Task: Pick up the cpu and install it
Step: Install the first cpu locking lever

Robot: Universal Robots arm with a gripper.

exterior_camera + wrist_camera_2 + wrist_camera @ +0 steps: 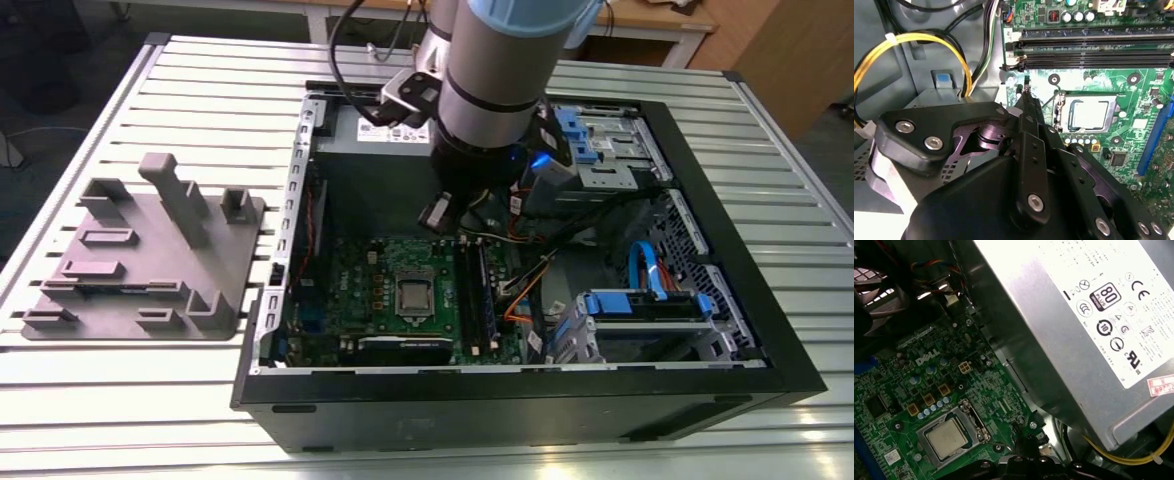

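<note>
The cpu (415, 296), a small square chip with a silver-grey top, lies flat inside the metal-framed socket (415, 275) on the green motherboard (360, 290); it also shows in the second wrist view (1090, 112) and the first wrist view (946, 439). My gripper (451, 232) hangs above the board, a little behind the socket toward the power supply. Its dark fingers meet in a narrow tip (1026, 94) that stands beside the socket's frame (1026, 434). The gripper is shut with nothing in it and is apart from the cpu.
A grey power supply (1079, 315) sits close behind the gripper. Yellow cables (904, 42) and memory slots (1094, 47) flank it. Blue-tabbed drive bays (641, 300) fill the case at the exterior view's right. A grey plastic fixture (140, 250) with posts stands outside the case.
</note>
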